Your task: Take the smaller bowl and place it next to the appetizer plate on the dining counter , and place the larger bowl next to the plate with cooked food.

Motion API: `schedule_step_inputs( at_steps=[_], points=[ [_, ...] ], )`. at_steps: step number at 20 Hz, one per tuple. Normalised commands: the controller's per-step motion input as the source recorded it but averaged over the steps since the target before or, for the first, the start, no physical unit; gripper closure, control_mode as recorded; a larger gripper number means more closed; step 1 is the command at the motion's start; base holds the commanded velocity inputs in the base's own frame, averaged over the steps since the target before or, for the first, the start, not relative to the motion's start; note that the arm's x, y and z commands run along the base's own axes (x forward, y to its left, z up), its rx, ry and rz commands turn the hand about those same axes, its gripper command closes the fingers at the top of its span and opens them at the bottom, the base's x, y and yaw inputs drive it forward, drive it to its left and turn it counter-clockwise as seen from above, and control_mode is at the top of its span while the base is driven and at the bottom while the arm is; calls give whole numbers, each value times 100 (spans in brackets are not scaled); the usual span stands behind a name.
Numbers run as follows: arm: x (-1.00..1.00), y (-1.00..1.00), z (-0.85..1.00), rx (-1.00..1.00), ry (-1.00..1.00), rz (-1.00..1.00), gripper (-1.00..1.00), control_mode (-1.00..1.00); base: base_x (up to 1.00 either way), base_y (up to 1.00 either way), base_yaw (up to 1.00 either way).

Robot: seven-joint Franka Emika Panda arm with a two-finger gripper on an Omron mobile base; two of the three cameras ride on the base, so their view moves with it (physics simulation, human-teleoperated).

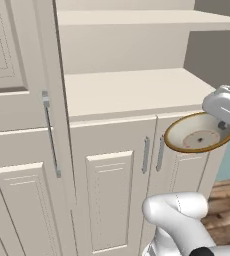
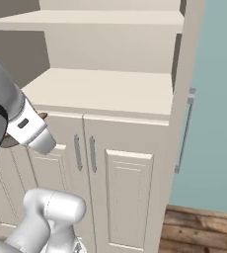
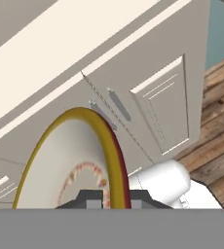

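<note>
The smaller bowl [image 1: 198, 134] is held in the air by the tool [image 3: 110, 200], clenched on the bowl's rim: in the hand view the gold rim is seen passing between the two dark fingertips [image 3: 88, 198]. In the left base view the bowl is carried at the right edge, in front of the cream cabinet [image 1: 112, 185], level with the top of its lower doors and well above the wooden floor [image 1: 227, 200]. It is touching neither the cabinet nor the bare shelf [image 1: 132, 90] above the doors.

The task is judged to be in its early part. The first bowl has been picked up, but it has not yet been set down; the desk and the two plates are not among what is shown here, so a carry across the room is judged to be left. The larger bowl is yet to be fetched and placed.

The bowl is tilted, not level: its pale inside is turned toward the left base camera and partly upward. Being round, it has no long axis; its flat face is seen as a slanted oval, and broadly from the hand too.
</note>
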Motion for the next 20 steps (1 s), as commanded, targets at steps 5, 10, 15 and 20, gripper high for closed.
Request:
schedule_step_inputs(
  at_steps=[5,10,15,20],
  points=[
    [0,0,0,0,0,0,100,100,3,0,18],
    [0,0,0,0,0,0,100,100,57,-7,22],
    [0,0,0,0,0,0,100,100,87,-6,20],
    [0,0,0,0,0,0,100,100,-12,0,26]
  ],
)
